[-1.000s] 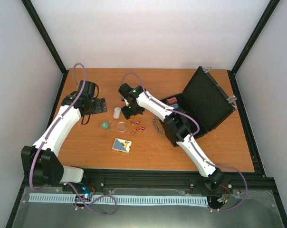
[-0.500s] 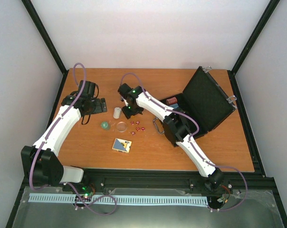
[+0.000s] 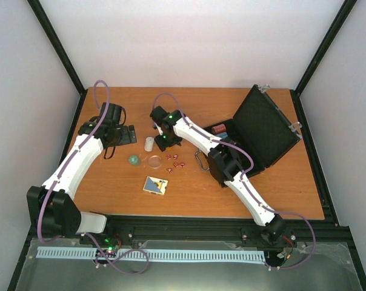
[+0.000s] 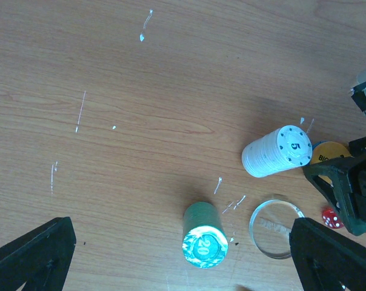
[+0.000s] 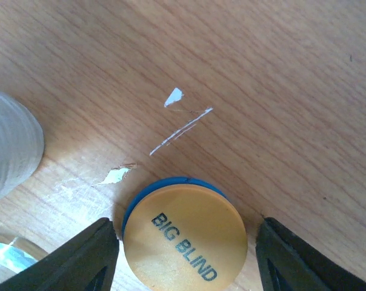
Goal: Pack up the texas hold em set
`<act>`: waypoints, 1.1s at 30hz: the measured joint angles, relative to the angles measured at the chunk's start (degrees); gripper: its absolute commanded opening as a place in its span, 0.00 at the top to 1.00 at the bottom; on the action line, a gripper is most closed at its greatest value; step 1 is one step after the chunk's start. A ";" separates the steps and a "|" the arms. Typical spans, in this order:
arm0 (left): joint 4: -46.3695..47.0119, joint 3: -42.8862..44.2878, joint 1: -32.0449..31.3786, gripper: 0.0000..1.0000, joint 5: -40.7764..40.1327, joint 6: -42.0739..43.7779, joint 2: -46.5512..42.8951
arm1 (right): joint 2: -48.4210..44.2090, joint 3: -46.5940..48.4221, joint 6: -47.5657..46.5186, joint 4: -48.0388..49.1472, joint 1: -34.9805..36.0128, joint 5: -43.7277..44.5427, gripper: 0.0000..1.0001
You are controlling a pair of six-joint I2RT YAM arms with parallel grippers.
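Movement is almost absent over the last second: the right gripper (image 3: 161,141) is settling, jaws standing open on either side of the orange Big Blind disc (image 5: 184,239), centre-left of the overhead view. Nothing is gripped yet. The open case (image 3: 265,130) is waiting at right, and the left gripper (image 3: 128,134) is hovering open.

Right wrist cam: BIG BLIND disc (image 5: 184,242) is clipped by the bottom edge. The blue chips (image 5: 162,183) under it show only a thin rim, can't tell how many. White chip stack (image 5: 10,142) is cut off at left, clear disc (image 5: 4,254) is just a sliver. Top cam: mid-counter dice (image 3: 176,162) are too small for pips. Red chips (image 3: 219,128) in the case (image 3: 265,130) nr its far left corner are a blurry blob.
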 measured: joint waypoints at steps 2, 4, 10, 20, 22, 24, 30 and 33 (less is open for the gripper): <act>0.00 -0.02 0.00 0.00 0.00 0.00 0.00 | 0.07 0.00 -0.11 0.11 0.00 0.02 0.46; 0.02 -0.04 0.00 0.00 0.02 0.00 0.00 | 0.11 0.02 -0.26 0.26 0.00 0.20 0.51; 0.33 -0.44 0.00 0.00 0.11 0.00 0.02 | 0.11 -0.02 -0.44 0.39 0.00 0.37 0.54; 0.42 -0.94 0.00 0.00 0.11 0.00 0.00 | -1.53 -2.21 -0.74 0.68 -0.13 1.90 0.54; 0.42 -0.96 0.00 0.00 0.11 0.00 0.00 | -2.75 -3.63 -1.05 0.70 -0.44 2.16 0.54; 0.42 -0.96 0.00 0.00 0.11 0.00 0.02 | -4.28 -4.74 -1.16 0.74 -0.74 2.36 0.54; 0.42 -0.96 0.00 0.00 0.11 0.00 0.00 | -10.32 -5.90 -1.36 0.70 -1.79 2.71 0.54; 0.42 -0.96 0.00 0.00 0.11 0.00 0.02 | -13.40 -6.71 -1.36 0.66 -2.32 3.63 0.54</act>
